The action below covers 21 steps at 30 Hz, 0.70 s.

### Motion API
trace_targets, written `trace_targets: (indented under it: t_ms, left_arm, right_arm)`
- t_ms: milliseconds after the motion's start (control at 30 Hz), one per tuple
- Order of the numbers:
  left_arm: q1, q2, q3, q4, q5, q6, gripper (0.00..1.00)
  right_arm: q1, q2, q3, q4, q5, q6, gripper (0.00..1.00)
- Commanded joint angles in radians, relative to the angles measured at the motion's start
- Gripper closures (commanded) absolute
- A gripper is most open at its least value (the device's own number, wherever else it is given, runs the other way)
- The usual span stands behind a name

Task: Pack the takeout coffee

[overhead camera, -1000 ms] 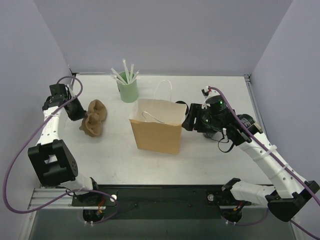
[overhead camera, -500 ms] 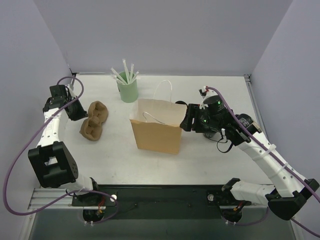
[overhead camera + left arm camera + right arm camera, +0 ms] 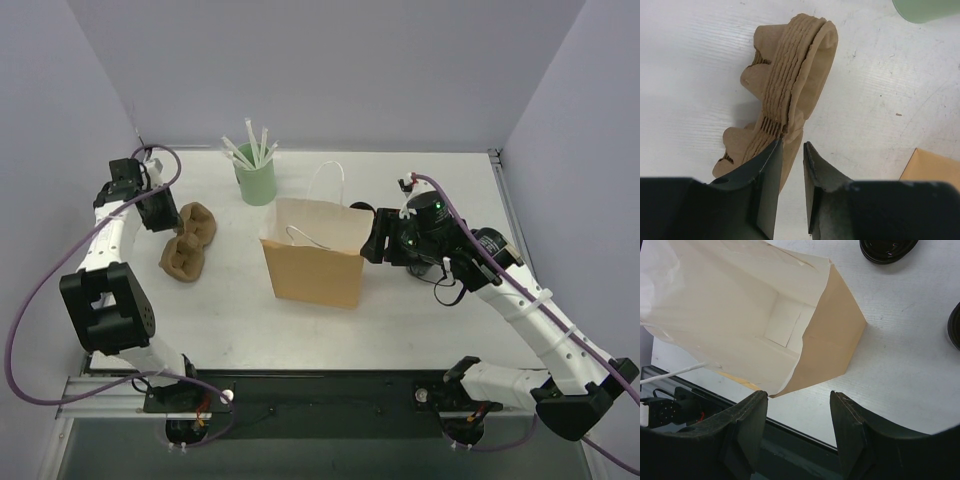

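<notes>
bag (image 3: 835,340) of brown paper stands open just beside parted right fingers (image 3: 747,427).

black round thing (image 3: 888,250) cut by top edge; another black rim (image 3: 955,326) cut by right edge

Bright, even light from above washes my table (image 3: 230,320) nearly white; shadows beneath things are soft and faint, edges sharp.
</notes>
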Motion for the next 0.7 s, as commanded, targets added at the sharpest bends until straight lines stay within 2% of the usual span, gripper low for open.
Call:
trace_targets:
  t_ms: [0, 667]
  left_arm:
    - [-0.029, 0.058, 0.079, 0.000, 0.057, 0.059, 0.66]
    - [-0.038, 0.112, 0.119, 0.034, 0.029, 0.088, 0.62]
  right_arm:
    - [0.008, -0.001, 0.032, -0.020, 0.023, -0.014, 0.46]
    - [0.008, 0.015, 0.042, -0.031, 0.022, -0.006, 0.46]
